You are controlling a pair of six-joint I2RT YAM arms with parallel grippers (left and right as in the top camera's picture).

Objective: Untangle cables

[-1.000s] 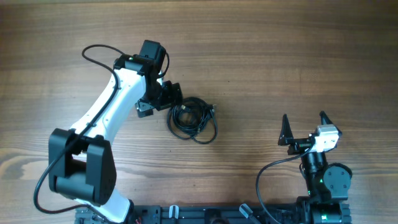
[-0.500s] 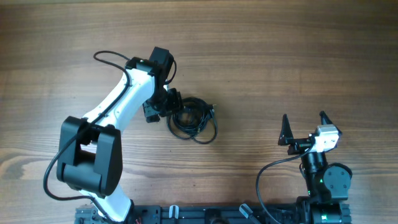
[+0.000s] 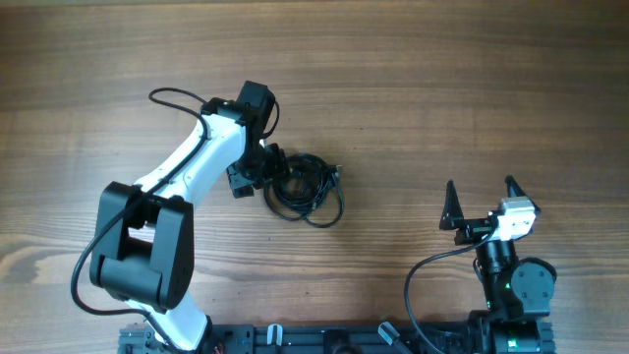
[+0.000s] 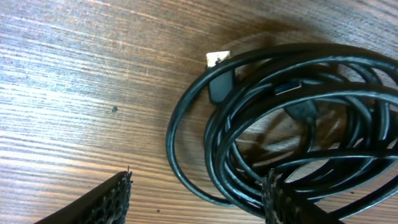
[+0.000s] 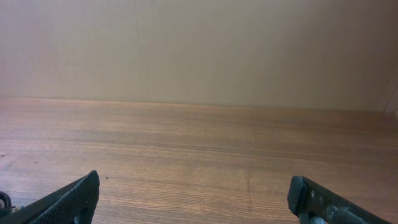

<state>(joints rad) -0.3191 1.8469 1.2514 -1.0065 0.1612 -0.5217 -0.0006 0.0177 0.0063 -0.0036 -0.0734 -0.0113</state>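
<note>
Where the wooden table (image 3: 442,98) fills the overhead view, the white-and-black left arm (image 3: 187,162) is seen stretched from the near edge towards the centre. The right arm (image 3: 511,270) is folded low at the near right corner.

The cables (image 3: 305,187) are found as one small looped tangle of thin black cords. It is laid flat on the table just left of centre, well apart from the right arm.

The left gripper (image 3: 273,169) is set at the left edge of that tangle. In the left wrist view its jaws are shown parted, and the outer loops of the tangle lie in the gap between them. One finger (image 4: 283,202) is placed right beside several strands, though whether they are touched cannot be told. Nothing is clamped.

The right gripper (image 3: 480,189) is spread wide over bare wood, and nothing is held by it.

Within the coil, a black plug with a pale metal tip (image 4: 217,68) is seen at the upper edge of the loops. A second plug with a bluish end (image 4: 291,88) is tucked among the strands.
</note>
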